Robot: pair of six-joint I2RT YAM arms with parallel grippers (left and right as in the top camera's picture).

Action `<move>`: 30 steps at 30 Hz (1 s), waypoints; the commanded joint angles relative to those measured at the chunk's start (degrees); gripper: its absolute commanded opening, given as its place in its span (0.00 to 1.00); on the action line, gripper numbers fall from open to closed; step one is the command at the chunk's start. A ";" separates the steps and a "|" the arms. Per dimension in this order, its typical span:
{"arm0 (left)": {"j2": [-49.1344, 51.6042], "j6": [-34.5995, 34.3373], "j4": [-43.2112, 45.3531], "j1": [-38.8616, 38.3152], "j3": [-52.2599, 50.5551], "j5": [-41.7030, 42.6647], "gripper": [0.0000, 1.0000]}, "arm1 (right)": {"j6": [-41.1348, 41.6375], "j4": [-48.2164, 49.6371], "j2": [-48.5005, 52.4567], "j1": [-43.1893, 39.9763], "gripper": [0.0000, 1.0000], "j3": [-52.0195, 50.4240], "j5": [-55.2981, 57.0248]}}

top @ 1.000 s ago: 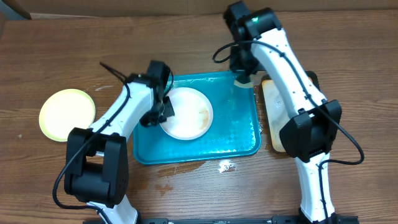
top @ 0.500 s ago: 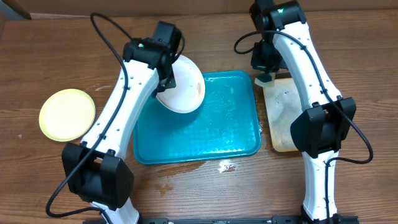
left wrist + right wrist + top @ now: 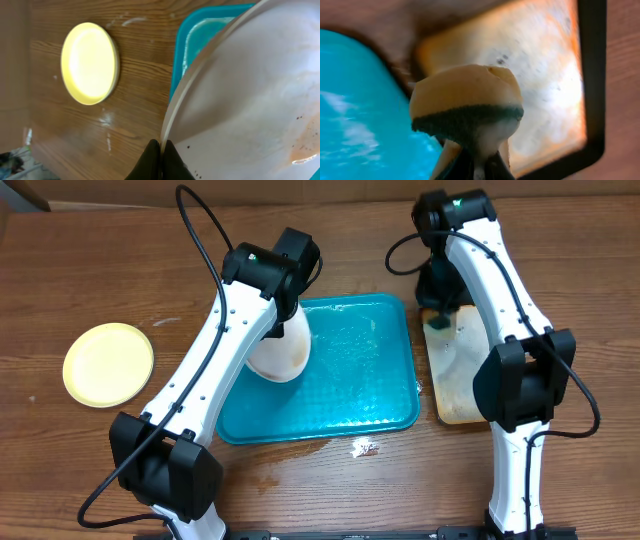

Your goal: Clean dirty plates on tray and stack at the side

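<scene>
Robotics lab: wooden table [image 3: 80, 240], robot arms [image 3: 215, 348]

From above we look straight down on the whole table [image 3: 60, 260], far enough off to take in the blue tray [image 3: 370, 390] and the tan tray [image 3: 455, 395] together. On the left wrist we sit hard against the white plate [image 3: 250, 100], facing down past its rim to the yellow plate [image 3: 90, 63]. Both plates and the blue tray's corner show from above too. On the right wrist we look down from close behind the sponge [image 3: 467, 102] onto the tan tray and the blue tray's edge, also seen from above.
</scene>
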 commanded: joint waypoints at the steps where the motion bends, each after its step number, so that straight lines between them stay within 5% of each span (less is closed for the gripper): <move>1: 0.57 -1.25 -0.96 -0.76 1.57 -4.92 0.04 | 1.14 0.44 0.02 -1.70 0.04 -3.93 2.32; 14: 0.57 -9.20 -11.52 -4.31 1.60 -19.89 0.04 | 1.14 4.59 0.02 -4.85 0.04 -12.55 1.31; 30: 0.59 -8.68 -11.54 -4.17 1.60 -27.47 0.04 | 1.14 4.98 0.02 -5.11 0.04 -12.55 0.74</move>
